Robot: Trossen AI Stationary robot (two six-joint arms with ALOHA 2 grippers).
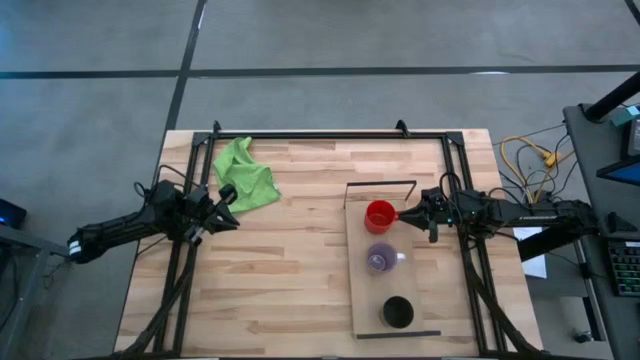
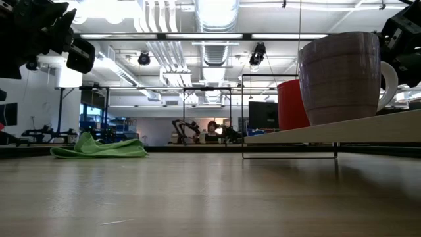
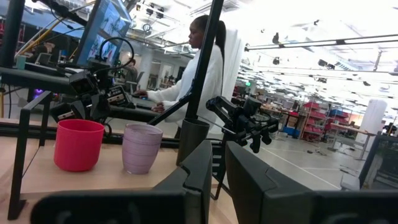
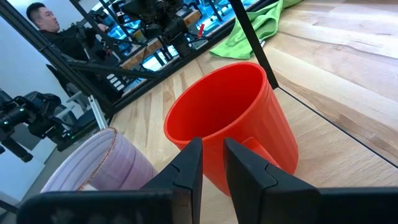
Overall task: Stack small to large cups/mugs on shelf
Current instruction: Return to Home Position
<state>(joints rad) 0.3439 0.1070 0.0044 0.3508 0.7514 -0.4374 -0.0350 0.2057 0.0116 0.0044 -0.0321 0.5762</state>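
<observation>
Dark arms reach in level from both frame edges. The left gripper (image 1: 228, 203), narrow and empty, sits left of centre beside the green cloth (image 1: 245, 175). The right gripper (image 1: 404, 213), also narrow, points at the red cup (image 1: 379, 215); contact with its handle cannot be determined. Red cup, purple cup (image 1: 380, 259) and black cup (image 1: 398, 312) stand in a column on the shelf (image 1: 425, 290), right of centre; the low view hides the black cup.

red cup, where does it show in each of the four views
High view: red cup right of centre, at one end of the shelf, by the right gripper.
Low view: red cup right of centre, partly behind the purple mug.
Left wrist view: red cup at the left.
Right wrist view: red cup in the middle, large.
Shared landmark: the purple mug, next to it in every view.
</observation>
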